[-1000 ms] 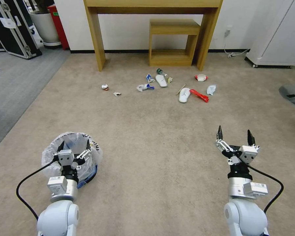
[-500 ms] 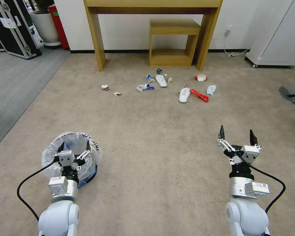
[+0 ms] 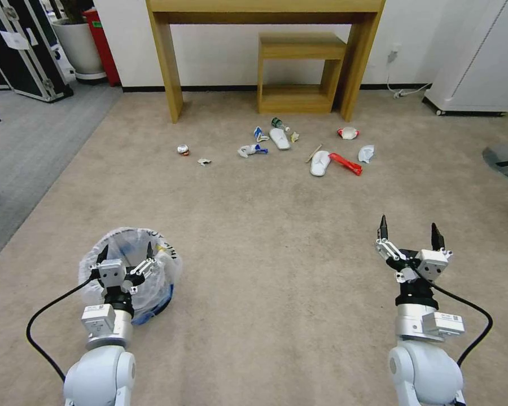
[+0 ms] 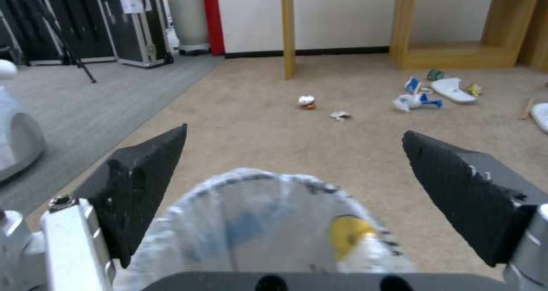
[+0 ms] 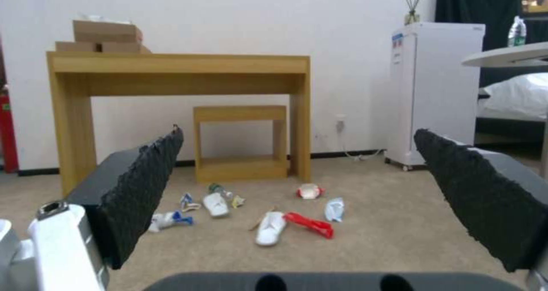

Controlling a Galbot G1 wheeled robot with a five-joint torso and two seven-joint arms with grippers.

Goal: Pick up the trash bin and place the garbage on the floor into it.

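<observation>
From my head camera, my left gripper hangs with fingers spread over the trash bin, which stands on the beige floor. My right gripper is raised, released and holding nothing. The garbage lies scattered well ahead, near a wooden table.

My left wrist camera looks down into the bin's bag, between spread fingers.

My right wrist camera frames the litter between open fingers.

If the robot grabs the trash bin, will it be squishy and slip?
Probably. The trash bin is lined with a wrinkly plastic bag, so open left gripper fingers may pinch slippery film. It looks nearly empty, so likely light and easy to tip.
</observation>
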